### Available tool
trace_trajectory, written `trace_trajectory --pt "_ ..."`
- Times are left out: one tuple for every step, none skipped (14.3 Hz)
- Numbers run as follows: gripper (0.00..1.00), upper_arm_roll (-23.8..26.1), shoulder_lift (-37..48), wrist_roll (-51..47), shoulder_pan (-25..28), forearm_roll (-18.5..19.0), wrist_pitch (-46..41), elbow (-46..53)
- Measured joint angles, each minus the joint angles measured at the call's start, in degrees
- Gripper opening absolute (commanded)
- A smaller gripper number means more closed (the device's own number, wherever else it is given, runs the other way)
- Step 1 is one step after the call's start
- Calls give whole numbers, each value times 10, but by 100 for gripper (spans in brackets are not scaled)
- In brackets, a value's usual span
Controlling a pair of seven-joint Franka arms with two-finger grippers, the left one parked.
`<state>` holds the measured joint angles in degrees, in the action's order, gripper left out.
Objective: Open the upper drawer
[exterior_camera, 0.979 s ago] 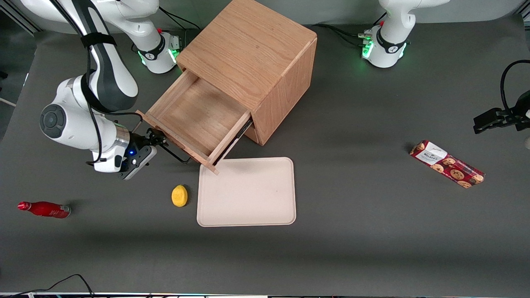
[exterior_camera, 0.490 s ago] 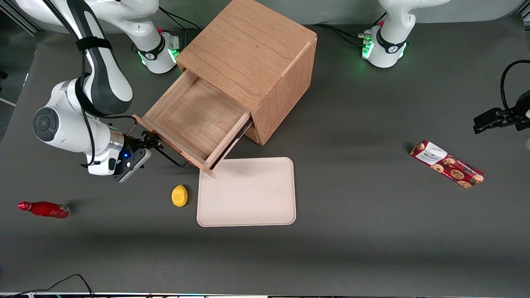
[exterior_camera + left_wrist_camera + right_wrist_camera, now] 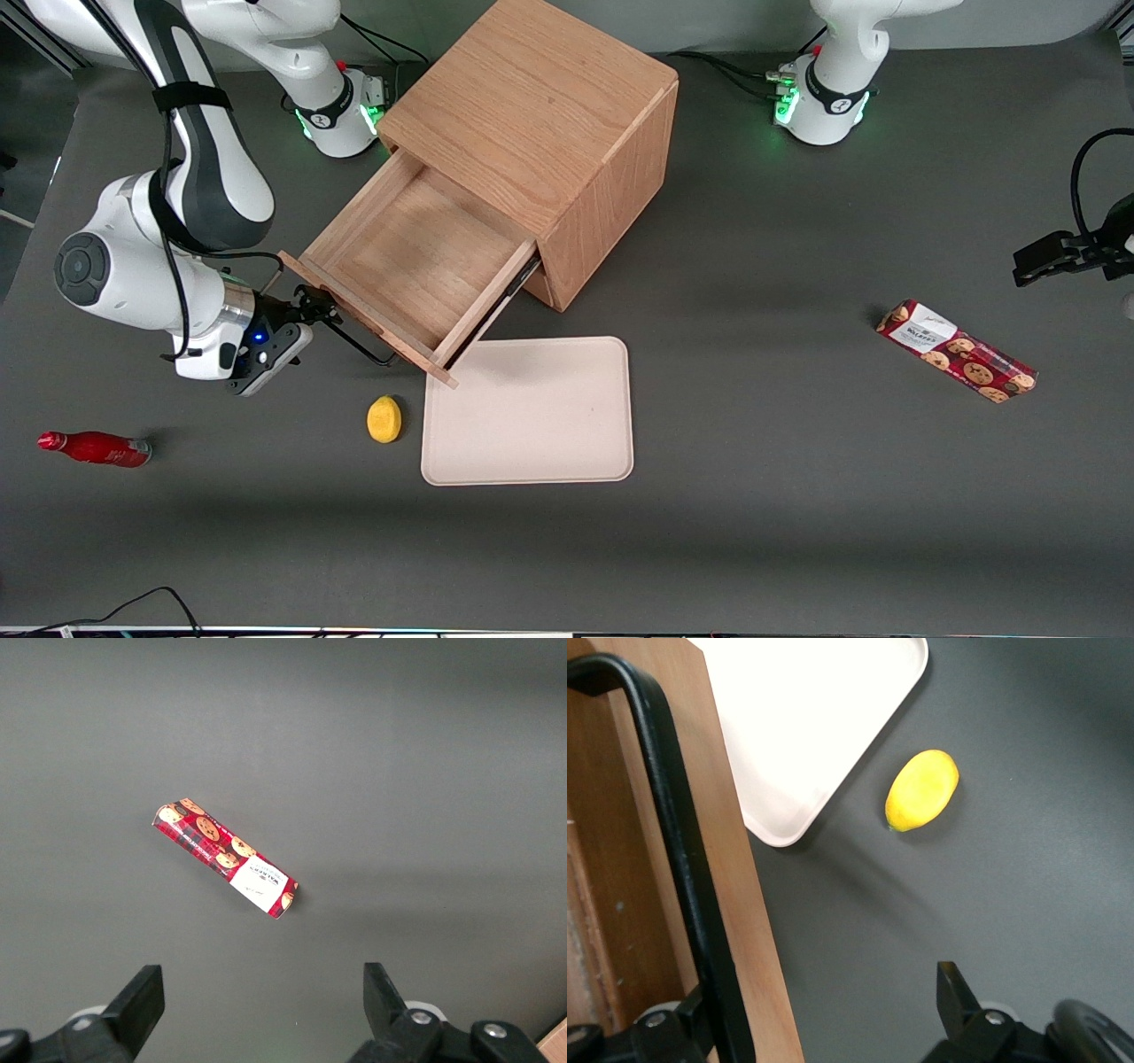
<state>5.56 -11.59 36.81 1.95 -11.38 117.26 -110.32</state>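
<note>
The upper drawer (image 3: 416, 252) of the oak cabinet (image 3: 532, 115) stands pulled far out and its inside is bare. Its thin black bar handle (image 3: 361, 342) runs along the front panel (image 3: 354, 312). My right gripper (image 3: 310, 307) is at the handle's end toward the working arm's end of the table. In the right wrist view the gripper (image 3: 828, 1019) is open: one finger (image 3: 700, 1028) sits between the handle (image 3: 682, 859) and the panel (image 3: 740, 868), the other finger (image 3: 952, 997) hangs over bare table. The lower drawer is hidden under the upper one.
A cream tray (image 3: 532, 425) lies close under the drawer's front corner, also in the right wrist view (image 3: 806, 709). A lemon (image 3: 384, 418) (image 3: 921, 790) lies beside the tray. A red bottle (image 3: 93, 447) lies toward the working arm's end. A cookie packet (image 3: 957, 350) (image 3: 226, 855) lies toward the parked arm's end.
The upper drawer has slid farther out of the cabinet. My gripper has moved with its handle, away from the cabinet toward the working arm's end of the table.
</note>
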Motion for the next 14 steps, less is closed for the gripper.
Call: trace_trajectory --pt "100 0 -1 0 0 0 0 2" --pt "100 -1 -1 0 0 0 0 2" --pt "100 -2 -1 0 0 0 0 2" --pt "100 -2 -1 0 0 0 -2 3" --pt "100 -2 -1 0 0 0 -5 5" --pt "100 -2 -1 0 0 0 -13 11" --pt "100 -3 0 0 0 1 -29 19" --pt "100 -3 1 0 -1 1 -45 30" --pt "100 -4 3 -1 -2 2 -62 42" --pt "100 -5 6 -3 -4 2 -75 52" --pt "100 -6 11 -8 -6 2 -83 62" --pt "100 -6 19 -13 -10 5 -86 68" --pt "100 -8 29 -21 -12 11 -88 73" --pt "100 -15 41 -36 -13 16 -94 76"
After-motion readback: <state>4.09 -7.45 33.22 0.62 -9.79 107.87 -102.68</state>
